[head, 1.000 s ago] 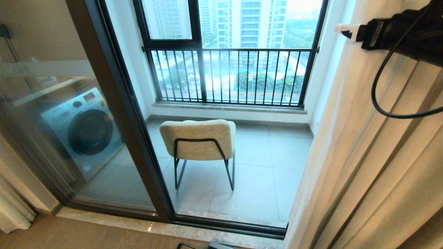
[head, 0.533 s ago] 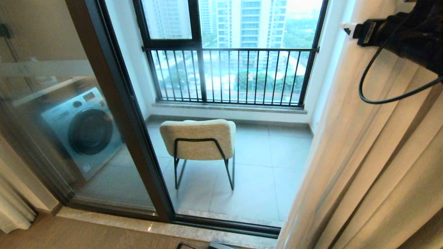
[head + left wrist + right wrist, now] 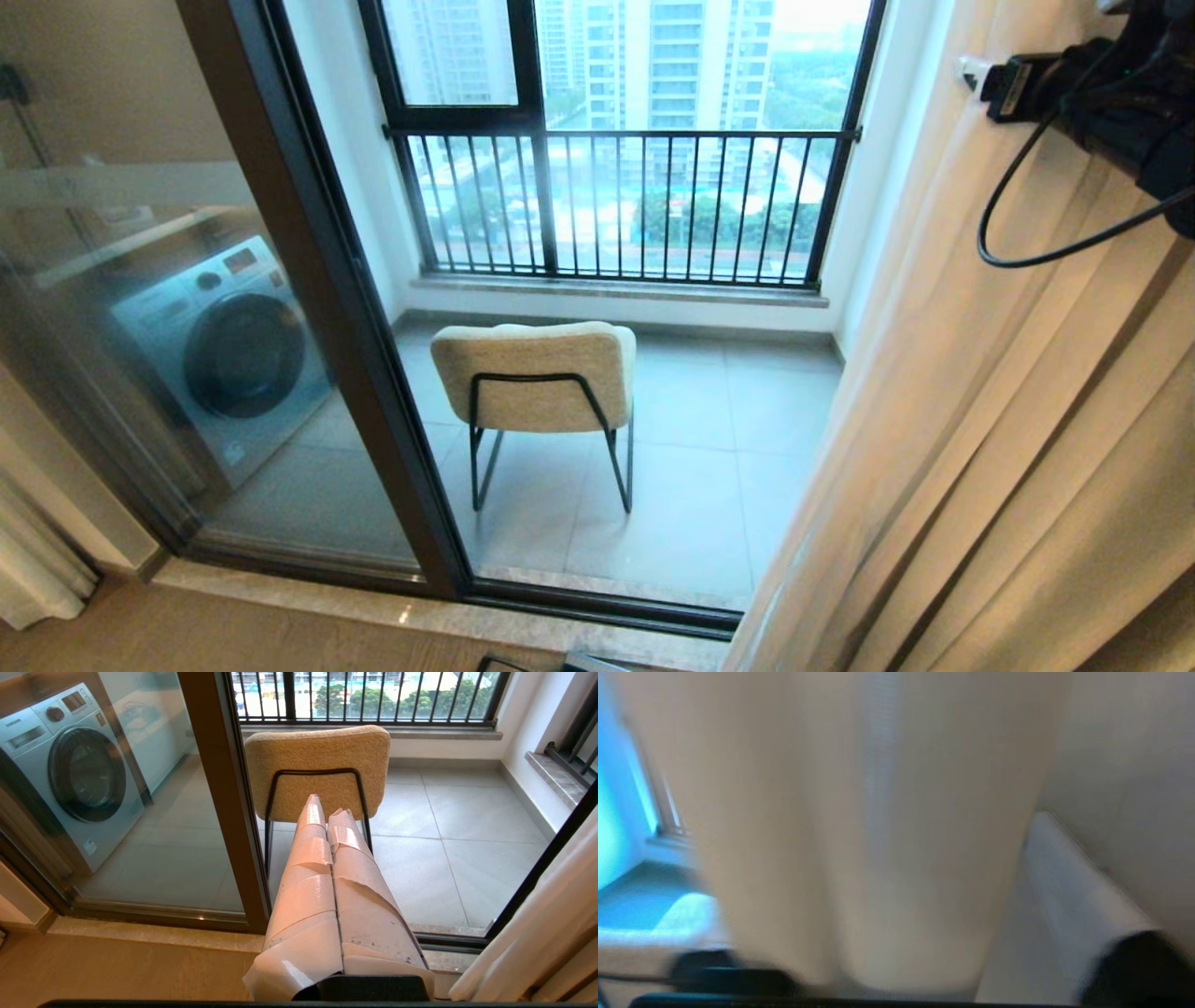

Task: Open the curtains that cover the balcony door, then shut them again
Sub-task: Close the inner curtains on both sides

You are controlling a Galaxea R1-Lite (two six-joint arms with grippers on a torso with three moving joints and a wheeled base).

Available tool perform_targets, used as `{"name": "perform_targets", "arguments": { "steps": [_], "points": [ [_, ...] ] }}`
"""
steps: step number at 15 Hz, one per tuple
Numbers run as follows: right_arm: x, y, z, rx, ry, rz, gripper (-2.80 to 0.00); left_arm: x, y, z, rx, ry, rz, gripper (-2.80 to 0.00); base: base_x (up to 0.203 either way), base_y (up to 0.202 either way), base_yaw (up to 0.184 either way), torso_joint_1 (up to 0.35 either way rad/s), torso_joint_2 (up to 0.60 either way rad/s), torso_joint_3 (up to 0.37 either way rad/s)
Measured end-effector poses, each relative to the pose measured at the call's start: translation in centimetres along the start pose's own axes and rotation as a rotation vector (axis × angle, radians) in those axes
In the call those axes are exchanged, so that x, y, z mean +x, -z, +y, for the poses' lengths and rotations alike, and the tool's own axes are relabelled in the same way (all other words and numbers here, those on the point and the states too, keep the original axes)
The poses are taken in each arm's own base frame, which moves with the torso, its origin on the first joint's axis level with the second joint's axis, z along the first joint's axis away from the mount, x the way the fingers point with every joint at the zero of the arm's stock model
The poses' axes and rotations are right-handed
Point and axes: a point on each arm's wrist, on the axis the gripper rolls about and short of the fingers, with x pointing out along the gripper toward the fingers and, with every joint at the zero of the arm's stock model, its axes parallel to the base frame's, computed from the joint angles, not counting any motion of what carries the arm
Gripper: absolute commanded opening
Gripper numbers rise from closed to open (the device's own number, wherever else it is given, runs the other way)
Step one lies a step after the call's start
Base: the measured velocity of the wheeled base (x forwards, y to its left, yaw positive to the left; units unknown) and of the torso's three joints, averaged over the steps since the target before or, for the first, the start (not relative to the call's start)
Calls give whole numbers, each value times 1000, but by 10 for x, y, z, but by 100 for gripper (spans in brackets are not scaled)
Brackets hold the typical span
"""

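Reaching our right gripper [image 3: 971, 70], jaws spread around a fold, into the curtains [image 3: 980, 420] bunched right of the uncovered balcony door [image 3: 317, 308]; next, we judge, pinching and dragging left.

A chair [image 3: 537, 392] stands at centre behind the balcony door [image 3: 322, 308], a washing machine [image 3: 224, 350] at its nine o'clock, the curtains [image 3: 1008, 439] at three o'clock, the railed window [image 3: 621, 201] at twelve.
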Motion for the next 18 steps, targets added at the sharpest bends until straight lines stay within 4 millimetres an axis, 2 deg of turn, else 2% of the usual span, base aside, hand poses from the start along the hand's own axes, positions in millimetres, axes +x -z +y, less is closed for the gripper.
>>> {"name": "perform_targets", "arguments": {
  "steps": [10,18],
  "points": [
    [-9,-14,-34,-28,85,-36,-280,0,0,0,0,0,0,-280,0,0,0,0,0,0],
    [-17,-21,-39,-31,115,-42,-280,0,0,0,0,0,0,-280,0,0,0,0,0,0]
  ]
}}
